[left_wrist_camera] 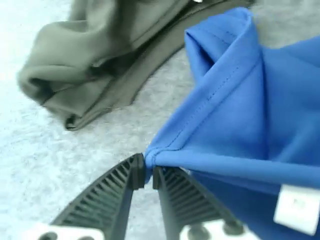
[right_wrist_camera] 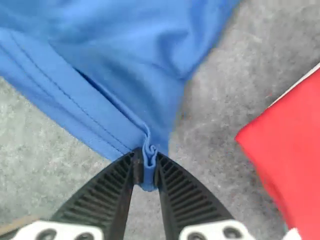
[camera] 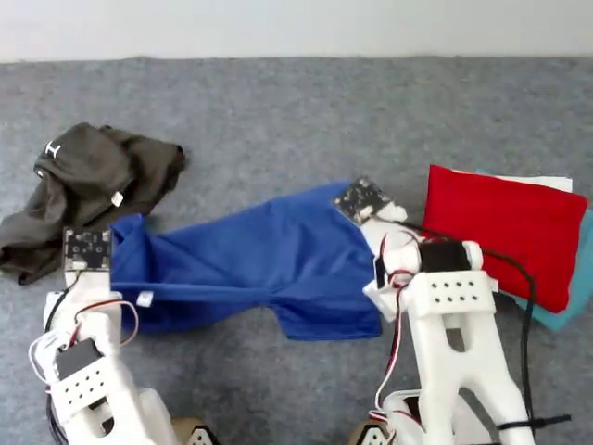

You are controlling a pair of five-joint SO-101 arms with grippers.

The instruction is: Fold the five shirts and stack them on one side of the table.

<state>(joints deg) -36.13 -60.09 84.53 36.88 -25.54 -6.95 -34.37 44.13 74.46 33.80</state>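
Two grippers clench one blue shirt (camera: 250, 260): left gripper (left_wrist_camera: 148, 172) on a corner, right gripper (right_wrist_camera: 146, 169) on a fold. Olive shirt (left_wrist_camera: 100, 65) lies beyond left jaws, red shirt (right_wrist_camera: 285, 150) beside right.

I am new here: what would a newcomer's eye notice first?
A blue shirt stretches across the middle of the table, pinched at one end by the left gripper and at the other by the right gripper. A folded red shirt lies beside it, a crumpled dark shirt opposite.
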